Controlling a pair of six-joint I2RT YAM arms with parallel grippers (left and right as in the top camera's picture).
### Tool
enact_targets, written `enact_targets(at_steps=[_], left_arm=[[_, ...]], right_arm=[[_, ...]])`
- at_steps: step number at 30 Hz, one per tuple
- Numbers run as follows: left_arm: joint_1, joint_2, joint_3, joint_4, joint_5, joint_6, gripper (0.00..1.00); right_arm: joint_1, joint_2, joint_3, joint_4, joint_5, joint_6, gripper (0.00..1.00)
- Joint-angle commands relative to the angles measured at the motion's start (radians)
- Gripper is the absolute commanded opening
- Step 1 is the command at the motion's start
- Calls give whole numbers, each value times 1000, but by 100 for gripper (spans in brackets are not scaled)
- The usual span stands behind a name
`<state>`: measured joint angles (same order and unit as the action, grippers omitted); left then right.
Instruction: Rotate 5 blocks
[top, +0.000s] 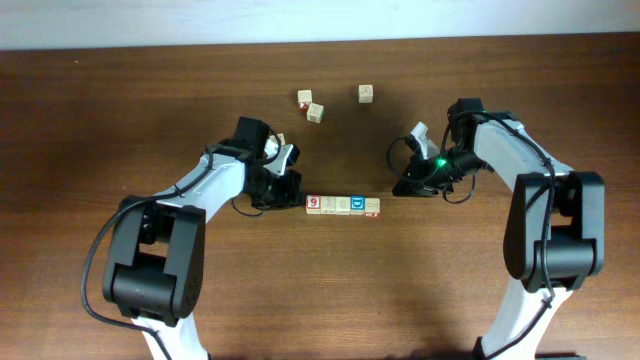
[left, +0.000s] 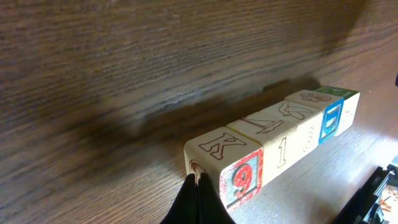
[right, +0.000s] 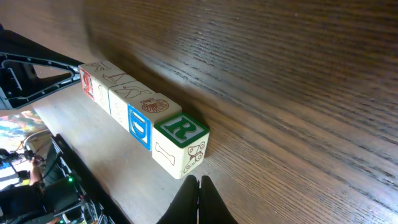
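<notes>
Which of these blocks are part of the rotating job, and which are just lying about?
Job: row of five blocks, including red 9 block and blue D block.
Lying about: red-marked cube, cube beside it, lone cube, cube by the left arm.

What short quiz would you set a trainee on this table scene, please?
1. True or false: the row of blocks holds five cubes, side by side.
2. Which letter is on a side of the end block nearest the right hand? A) R B) V C) K
3. Fill in: ___ loose cubes lie apart from the row.
Key: 1 true; 2 A; 3 four.
</notes>
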<state>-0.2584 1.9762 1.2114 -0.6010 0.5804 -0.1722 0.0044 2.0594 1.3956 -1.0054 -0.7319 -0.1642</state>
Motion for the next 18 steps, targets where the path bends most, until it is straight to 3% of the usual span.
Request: enact_targets(at_steps=[1,8,18], left_arm=[[6,10,-6,17,24,10,0],[5,10,-6,12,104,10,0],[5,10,-8,-36,41,10,0]], right_arm=[[1,-25,-8,0,-17,-11,4],[2,-25,-9,-8,-17,-11,4],[2,-22,-38,-6,-16,-11,4]])
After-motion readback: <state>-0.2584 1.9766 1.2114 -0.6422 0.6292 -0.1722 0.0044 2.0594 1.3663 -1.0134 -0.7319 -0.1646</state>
